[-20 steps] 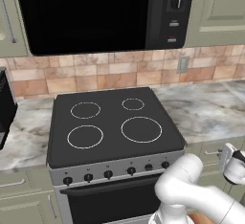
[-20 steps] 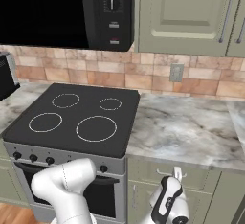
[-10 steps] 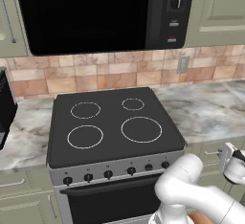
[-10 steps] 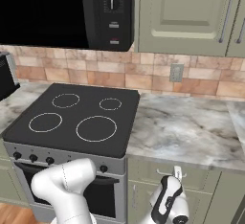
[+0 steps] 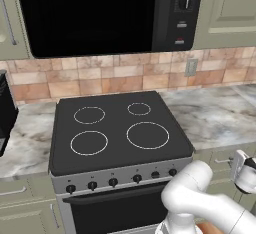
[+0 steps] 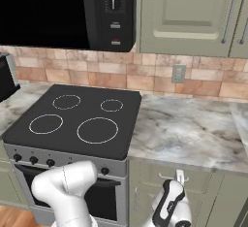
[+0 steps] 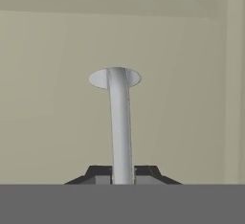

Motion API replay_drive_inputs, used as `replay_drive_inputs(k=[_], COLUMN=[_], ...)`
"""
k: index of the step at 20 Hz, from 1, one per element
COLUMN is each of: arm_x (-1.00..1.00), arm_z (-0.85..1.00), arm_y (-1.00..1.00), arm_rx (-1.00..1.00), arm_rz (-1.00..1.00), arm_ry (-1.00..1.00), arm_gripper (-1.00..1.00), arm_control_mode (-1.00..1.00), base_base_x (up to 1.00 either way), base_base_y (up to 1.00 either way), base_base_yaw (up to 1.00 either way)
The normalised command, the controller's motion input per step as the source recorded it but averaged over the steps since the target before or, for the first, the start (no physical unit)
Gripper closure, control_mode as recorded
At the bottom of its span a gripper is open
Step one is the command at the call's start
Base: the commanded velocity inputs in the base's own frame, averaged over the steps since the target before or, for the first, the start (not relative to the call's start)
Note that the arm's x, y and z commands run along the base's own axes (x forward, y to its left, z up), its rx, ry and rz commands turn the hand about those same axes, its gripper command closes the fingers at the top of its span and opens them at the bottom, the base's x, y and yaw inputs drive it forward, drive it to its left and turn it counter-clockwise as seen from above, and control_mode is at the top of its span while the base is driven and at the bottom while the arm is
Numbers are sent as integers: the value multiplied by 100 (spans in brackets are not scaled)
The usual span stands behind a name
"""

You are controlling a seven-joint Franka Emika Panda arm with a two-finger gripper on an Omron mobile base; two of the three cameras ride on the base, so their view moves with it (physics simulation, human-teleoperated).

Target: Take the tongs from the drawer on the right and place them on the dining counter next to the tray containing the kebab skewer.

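A marbled worktop (image 6: 189,131) is running along the tiled wall, flanking a black stove (image 5: 117,130) on both sides.

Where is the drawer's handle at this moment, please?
In the hand view, the silver bar handle runs up the middle against the sage-green drawer front, with the gripper shut on it at the bottom.

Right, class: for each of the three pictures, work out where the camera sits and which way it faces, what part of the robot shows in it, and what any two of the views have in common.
Left base view: behind the arm's left, looking forward and down at the stove; white arm at lower right.
Right base view: behind its right, facing the stove and worktop; the arm reaches the drawer.
Hand view: on the hand, facing the drawer front, the gripper shut on the handle.
Shared: both base views show stove, microwave and tile backsplash.
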Motion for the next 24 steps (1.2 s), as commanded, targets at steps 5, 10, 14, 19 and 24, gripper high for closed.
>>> replay_drive_inputs(k=[5,10,14,19,24], arm_x=[-34,-36,-38,-39,-40], arm_z=[0,0,0,0,0], arm_y=[0,-1,-2,-2,-2], arm_rx=[1,1,1,1,2], arm_rz=[0,0,0,0,0], arm_ry=[0,0,0,0,0], arm_gripper=[100,100,100,100,100], arm_control_mode=[-100,-100,-100,-100,-100], base_base_x=[0,0,0,0,0], base_base_y=[0,0,0,0,0], base_base_yaw=[0,0,0,0,0])
